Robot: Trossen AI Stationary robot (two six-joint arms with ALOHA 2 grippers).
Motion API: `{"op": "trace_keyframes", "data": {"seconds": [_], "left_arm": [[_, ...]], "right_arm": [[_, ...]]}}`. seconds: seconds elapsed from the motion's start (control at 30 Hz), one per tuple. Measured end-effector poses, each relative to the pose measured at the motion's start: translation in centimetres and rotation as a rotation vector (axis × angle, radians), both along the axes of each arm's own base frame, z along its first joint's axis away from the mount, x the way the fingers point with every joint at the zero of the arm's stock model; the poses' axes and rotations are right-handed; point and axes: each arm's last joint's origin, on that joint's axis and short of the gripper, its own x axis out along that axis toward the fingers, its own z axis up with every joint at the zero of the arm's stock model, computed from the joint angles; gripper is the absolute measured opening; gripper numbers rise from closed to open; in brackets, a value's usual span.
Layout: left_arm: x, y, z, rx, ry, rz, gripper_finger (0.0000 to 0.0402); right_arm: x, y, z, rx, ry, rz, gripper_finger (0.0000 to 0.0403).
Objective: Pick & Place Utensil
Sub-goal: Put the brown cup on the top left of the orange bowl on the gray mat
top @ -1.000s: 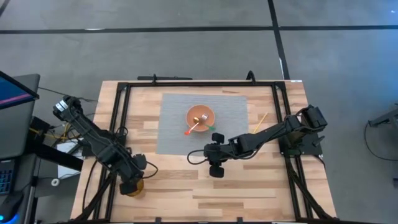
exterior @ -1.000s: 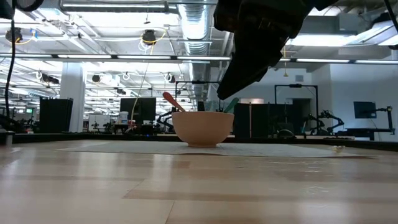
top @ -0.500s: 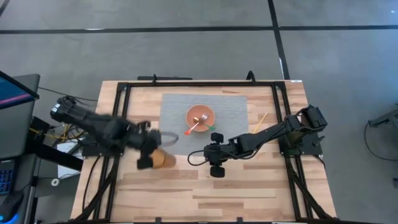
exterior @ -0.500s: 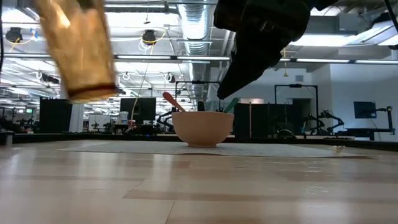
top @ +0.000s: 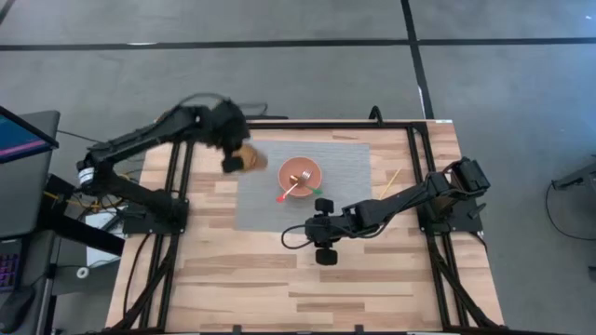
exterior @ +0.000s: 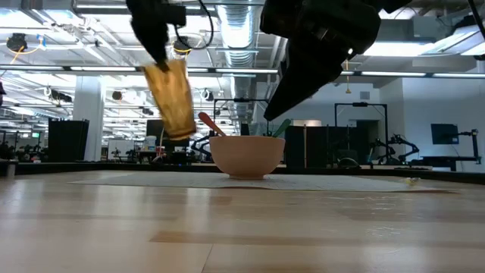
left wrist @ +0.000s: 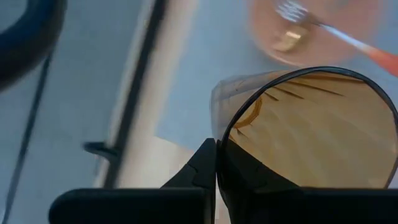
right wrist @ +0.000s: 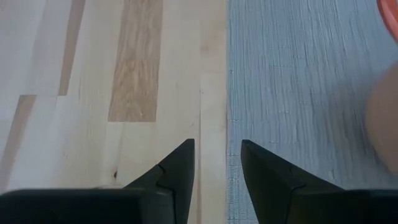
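An orange bowl (top: pixel 300 174) stands on the grey mat (top: pixel 345 186) and holds a fork with an orange handle (top: pixel 287 194); both show in the left wrist view (left wrist: pixel 323 28). My left gripper (top: pixel 226 149) is shut on an amber translucent cup (top: pixel 248 158), held in the air over the mat's far left corner, left of the bowl. In the low view the cup (exterior: pixel 171 97) hangs tilted. My right gripper (top: pixel 321 240) hovers open and empty at the mat's near edge (right wrist: pixel 214 155). My left gripper pinches the cup's rim wall (left wrist: pixel 217 146), one finger inside the cup and one outside. The fingers come from above. The cup hangs below them, tilted and lifted clear of the table (exterior: pixel 171 97).
A thin light stick (top: pixel 388 180) lies on the wood right of the mat. A black frame (top: pixel 279 123) runs along the table's far, left and right sides. Bare wood (top: pixel 279 279) fills the near half of the table.
My left gripper has carried the amber cup from the table's near left corner up and toward the far edge, ending beside the bowl over the mat's far left corner. The cup is lifted clear and stays tilted. My right gripper has kept still.
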Motion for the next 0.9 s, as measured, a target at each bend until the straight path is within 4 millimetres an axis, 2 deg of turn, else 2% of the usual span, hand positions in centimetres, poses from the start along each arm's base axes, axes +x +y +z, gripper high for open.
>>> {"op": "trace_keyframes", "data": {"seconds": [0.1, 0.2, 0.37, 0.47, 0.57, 0.63, 0.77, 0.9], "left_arm": [[0.7, 3.8, -1.0, 0.039, -0.021, 0.048, 0.0012], [1.6, 7.0, -3.0, 0.024, -0.007, 0.092, 0.0012], [2.3, 9.8, -6.3, -0.048, 0.090, 0.144, 0.0014], [2.3, 10.0, -6.6, -0.059, 0.109, 0.150, 0.0014], [2.0, 9.3, -6.1, -0.064, 0.112, 0.136, 0.0013], [1.5, 8.4, -5.2, -0.078, 0.095, 0.118, 0.0013], [0.6, 6.8, -1.9, -0.087, -0.034, 0.071, 0.0013], [-0.2, 5.7, -0.6, -0.126, -0.108, 0.031, 0.0013]], "right_arm": [[0.1, -0.2, 0.1, -0.037, -0.011, 0.027, 0.0124], [0.4, -0.5, 0.3, -0.054, -0.033, 0.035, 0.0124], [0.5, -1.2, 0.2, -0.056, -0.031, 0.014, 0.0124], [0.5, -1.5, 0.2, -0.058, -0.023, 0.007, 0.0124], [0.5, -1.6, 0.1, -0.059, -0.018, 0.002, 0.0124], [0.5, -1.6, 0.1, -0.059, -0.017, 0.002, 0.0124], [0.5, -1.6, 0.1, -0.059, -0.014, 0.002, 0.0124], [0.5, -1.6, 0.1, -0.060, -0.013, 0.003, 0.0124]]}}
